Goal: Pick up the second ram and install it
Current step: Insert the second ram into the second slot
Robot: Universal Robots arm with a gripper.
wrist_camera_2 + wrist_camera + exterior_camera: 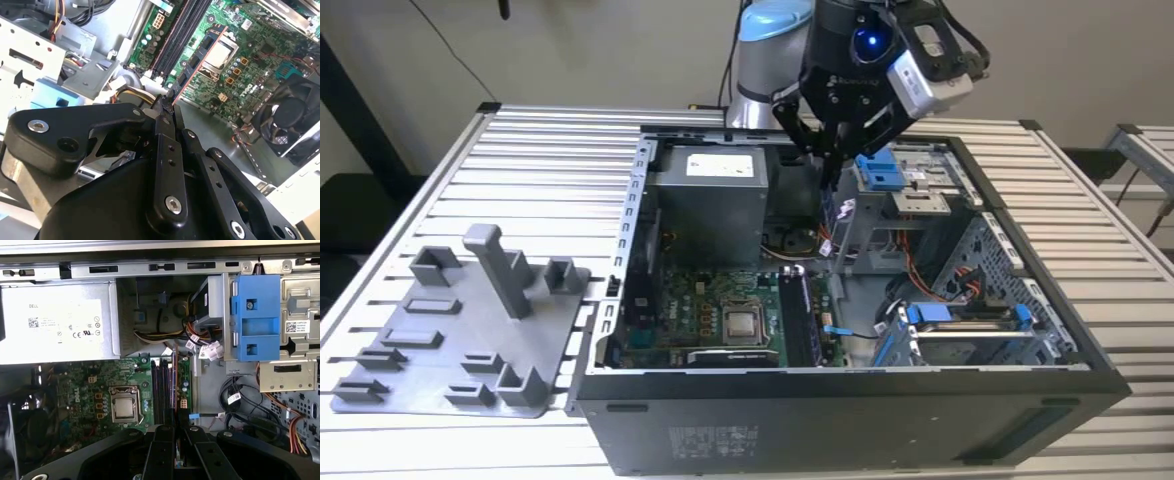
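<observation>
Within the gripper, the second ram, edge-on.

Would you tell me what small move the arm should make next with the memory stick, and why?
Probably ease straight down toward the memory slots. The gripper has its jaws closed on the second ram, held edge-on above the motherboard, roughly in line with the slots but not yet seated.
</observation>
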